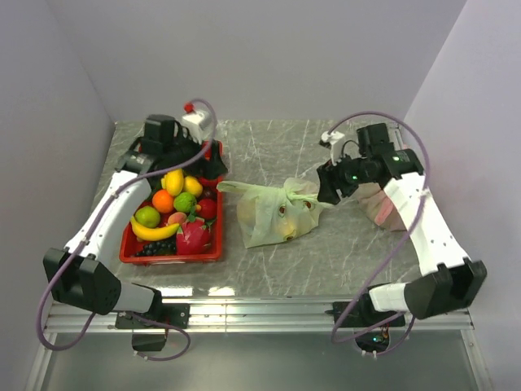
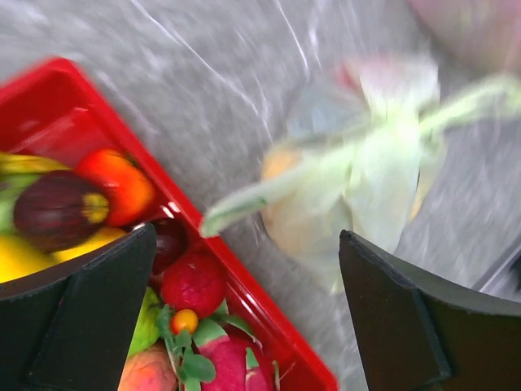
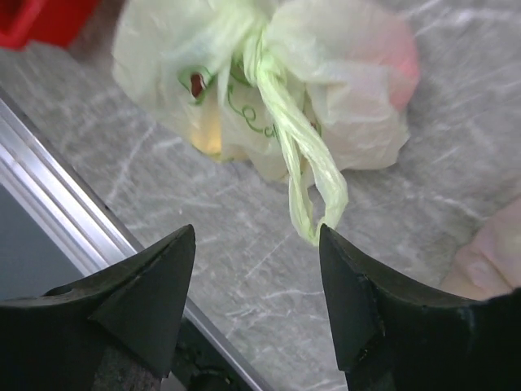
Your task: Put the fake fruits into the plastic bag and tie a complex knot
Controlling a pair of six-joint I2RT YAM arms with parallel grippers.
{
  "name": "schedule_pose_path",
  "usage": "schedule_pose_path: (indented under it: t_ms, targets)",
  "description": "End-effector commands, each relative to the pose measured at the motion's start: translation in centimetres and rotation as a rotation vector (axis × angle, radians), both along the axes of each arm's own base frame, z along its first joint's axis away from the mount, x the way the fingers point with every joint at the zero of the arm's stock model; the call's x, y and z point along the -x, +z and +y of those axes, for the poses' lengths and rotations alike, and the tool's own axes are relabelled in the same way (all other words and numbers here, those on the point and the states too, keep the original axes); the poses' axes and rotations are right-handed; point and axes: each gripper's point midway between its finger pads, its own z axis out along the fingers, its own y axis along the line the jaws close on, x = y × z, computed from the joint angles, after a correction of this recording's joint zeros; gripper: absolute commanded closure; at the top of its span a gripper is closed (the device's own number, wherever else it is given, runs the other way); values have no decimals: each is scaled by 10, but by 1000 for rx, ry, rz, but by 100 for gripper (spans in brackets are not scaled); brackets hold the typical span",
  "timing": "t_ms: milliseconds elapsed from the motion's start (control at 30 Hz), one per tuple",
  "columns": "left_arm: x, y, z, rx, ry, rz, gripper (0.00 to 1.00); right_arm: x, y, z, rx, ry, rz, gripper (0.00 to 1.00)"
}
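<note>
The plastic bag [image 1: 273, 213] is seen lying mid-table [image 1: 326, 269], tied shut, with the knot [image 3: 259, 41] at its top and handle ends sticking out sideways. Yellow and reddish fruit shapes are seen through the film. Most fake fruits [image 1: 172, 213] are piled in the red tray [image 1: 171, 256] on the left. The left gripper [image 2: 244, 244] is held over the tray's far right corner, jaws spread wide, nothing between. The right gripper [image 3: 256, 236] is held at the bag's right side, jaws apart, nothing clamped; one twisted handle end [image 3: 313, 191] hangs just by a finger. A pink bag [image 1: 378, 208] is seen beneath the right arm.
</note>
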Motion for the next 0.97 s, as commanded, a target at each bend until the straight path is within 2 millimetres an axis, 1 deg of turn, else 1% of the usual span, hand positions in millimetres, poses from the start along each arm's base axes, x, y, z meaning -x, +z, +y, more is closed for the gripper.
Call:
schedule_pose_path:
  t_ms: [0, 33, 67, 100, 133, 167, 200, 233, 267, 300, 333, 367, 400, 433, 467, 500, 533, 567, 600, 633, 667, 700, 733, 833, 900, 933]
  targets:
    - [-9, 44, 20, 115, 192, 56, 1, -8, 50, -1, -97, -71, -120, 30]
    - [-11, 53, 24, 112, 202, 51, 1, -10, 52, -4, -106, -112, -110, 30]
    - [-13, 51, 31, 96, 209, 56, 1, -16, 59, -14, -113, -163, -134, 30]
    - [-10, 53, 35, 95, 210, 48, 1, -18, 65, -15, -142, -175, -164, 30]
    - [-8, 49, 41, 94, 221, 52, 1, -23, 94, -17, -176, -182, -316, 27]
    - [-8, 48, 54, 102, 251, 50, 1, -22, 90, -16, -179, -183, -357, 10]
    - [-3, 53, 60, 108, 265, 33, 1, -21, 97, -15, -185, -169, -423, 5]
    - [2, 44, 64, 97, 281, 54, 1, -21, 123, -18, -211, -186, -565, 5]
    - [6, 41, 68, 89, 292, 58, 1, -21, 126, -17, -233, -204, -593, 0]
    - [15, 46, 70, 86, 289, 32, 1, -19, 110, -15, -248, -215, -564, 0]
    - [23, 33, 71, 70, 279, 52, 1, -14, 110, -11, -288, -217, -558, 0]
    - [30, 29, 73, 51, 267, 40, 1, -9, 102, -7, -300, -200, -528, 0]
    - [41, 33, 75, 52, 264, 9, 1, -2, 87, -2, -307, -161, -478, 0]
    - [50, 14, 76, 39, 264, 44, 1, 6, 70, 5, -303, -114, -412, 0]
    - [55, 7, 80, 23, 280, 50, 1, 9, 56, 6, -290, -121, -355, 0]
    - [64, 4, 84, 15, 298, 45, 1, 12, 42, 6, -275, -126, -298, 0]
    - [71, -13, 86, -3, 302, 81, 1, 14, 26, 2, -243, -141, -255, 0]
    - [78, -21, 90, -29, 300, 89, 1, 18, 4, -2, -215, -157, -218, 0]
    - [85, -22, 91, -33, 300, 72, 1, 19, -5, -6, -198, -170, -228, 0]
    - [92, -36, 93, -43, 301, 93, 1, 20, 0, -9, -192, -164, -307, 0]
    - [90, -32, 96, -43, 327, 66, 1, 24, -19, -13, -170, -176, -303, 0]
    - [90, -26, 98, -38, 339, 40, 1, 26, -20, -15, -167, -175, -332, 0]
    - [92, -27, 97, -37, 333, 43, 1, 28, -13, -15, -177, -172, -379, 0]
    - [92, -26, 99, -39, 349, 37, 1, 32, -17, -17, -165, -174, -381, 0]
    - [89, -26, 101, -39, 371, 38, 1, 30, -15, -19, -152, -183, -378, 0]
    - [88, -26, 102, -40, 380, 44, 1, 30, -18, -20, -143, -183, -358, 0]
